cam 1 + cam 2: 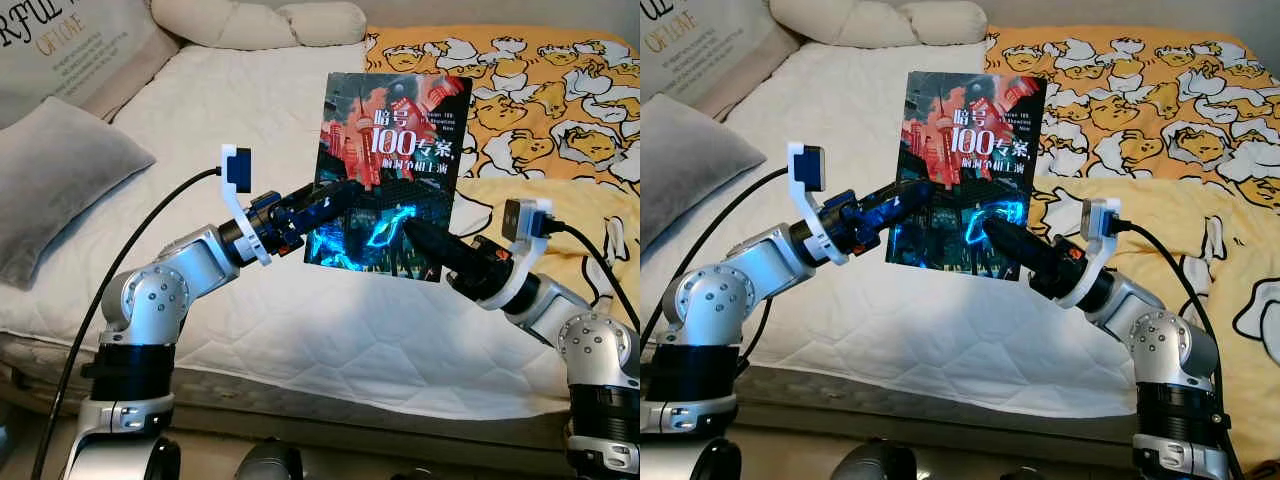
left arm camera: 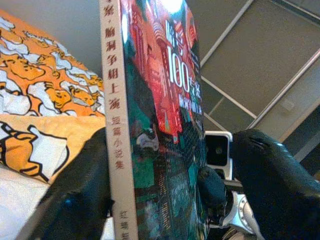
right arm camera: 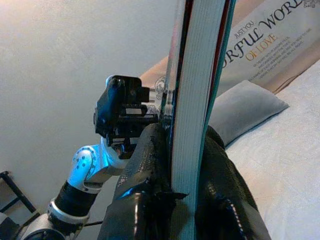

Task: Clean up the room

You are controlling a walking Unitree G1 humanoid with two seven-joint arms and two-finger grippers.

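Grey fabric, a soft rectangular cushion [image 1: 60, 180], lay at the left of the white quilted bed [image 1: 200, 120], below a cream pillow [image 1: 70, 45] printed with part of a slogan, "…RFUL" above orange "OF LOVE"; the right wrist view gave more of it, "JUST YOU", then "…RFUL WOR…". The left tool [image 1: 335, 195] reached in from the left, its two black fingers [image 2: 80, 195] open around the spine edge of a glossy paperback book with a red and teal city-night cover [image 1: 390, 175], one finger on each side. The book stood upright in the air above the mattress, between the two arms, touching nothing else. The right tool [image 1: 405, 228] was clamped on the opposite, page-side edge, its fingers [image 3: 145, 170] pinching the white page block. The cover read "暗号 100 专案" in large white type with a smaller line "脑洞争相上演"; the spine, seen from the left wrist, repeated that line and added "短篇小说集". To the right spread a yellow-orange blanket printed with white cartoon characters [image 1: 540, 110]. I judged the step in hand to be a handover of the book off the bed. The next move probably called for one tool alone to hold the book, then for carrying it to a shelf or surface elsewhere, kept upright so it would not slip.
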